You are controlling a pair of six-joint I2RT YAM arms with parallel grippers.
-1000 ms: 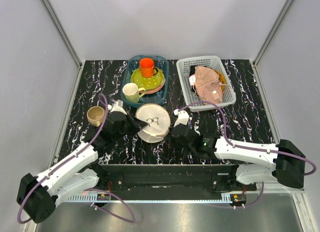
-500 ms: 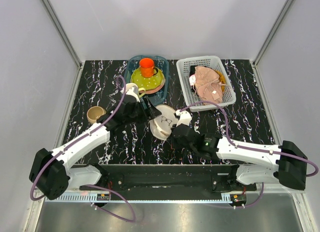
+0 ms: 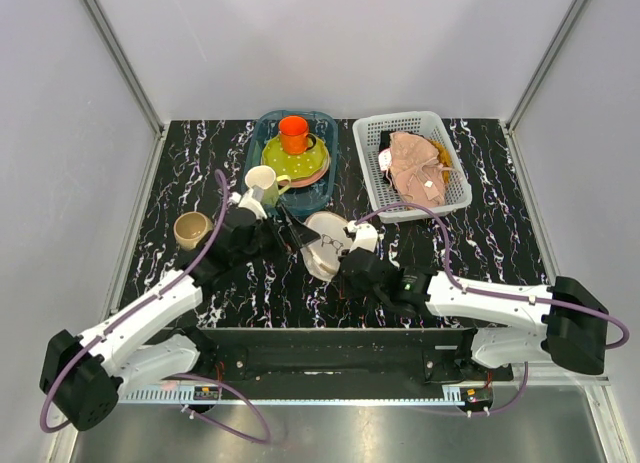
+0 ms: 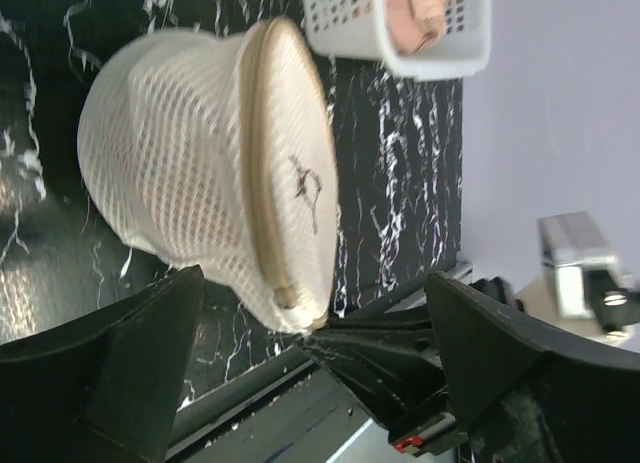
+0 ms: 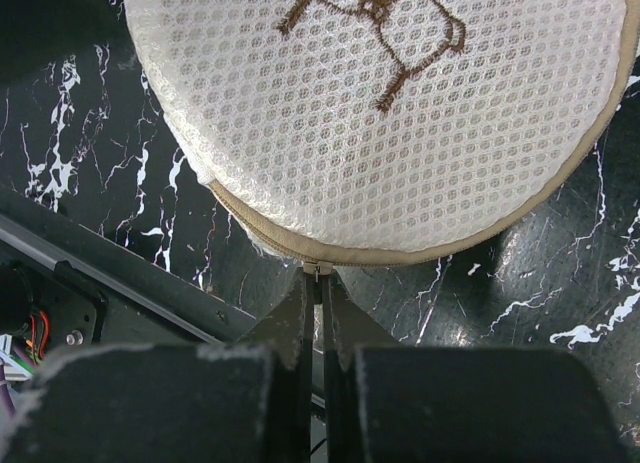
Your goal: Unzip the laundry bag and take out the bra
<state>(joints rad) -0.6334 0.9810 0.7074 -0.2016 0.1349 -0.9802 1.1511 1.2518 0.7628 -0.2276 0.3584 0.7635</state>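
Right gripper (image 5: 320, 283) is clamped tight on the small metal zipper pull (image 5: 317, 272) at the near rim of the laundry bag (image 5: 380, 133), fingers pressed together with only that tab between them. Above the pull, the mesh face with the spectacles print (image 5: 375, 23) is tilted up rather than lying flat, as it did a second ago. The beige zip tape looks closed all along the rim, so I judge that unzipping has not really begun.

Left of the bag, the left gripper (image 4: 312, 283) stands wide open and holds nothing. Half a second ago it reached over the bag's far side; now it has drawn back, and the bag sits just ahead of its spread fingers. That leaves the bag held only by its pull, so it would likely drag along instead of opening until the left fingers brace it again.

No bra shows; presumably it is inside the mesh. Beyond the bag to the right, a white basket (image 3: 450, 198) holds a pink-beige cloth (image 3: 415, 168).
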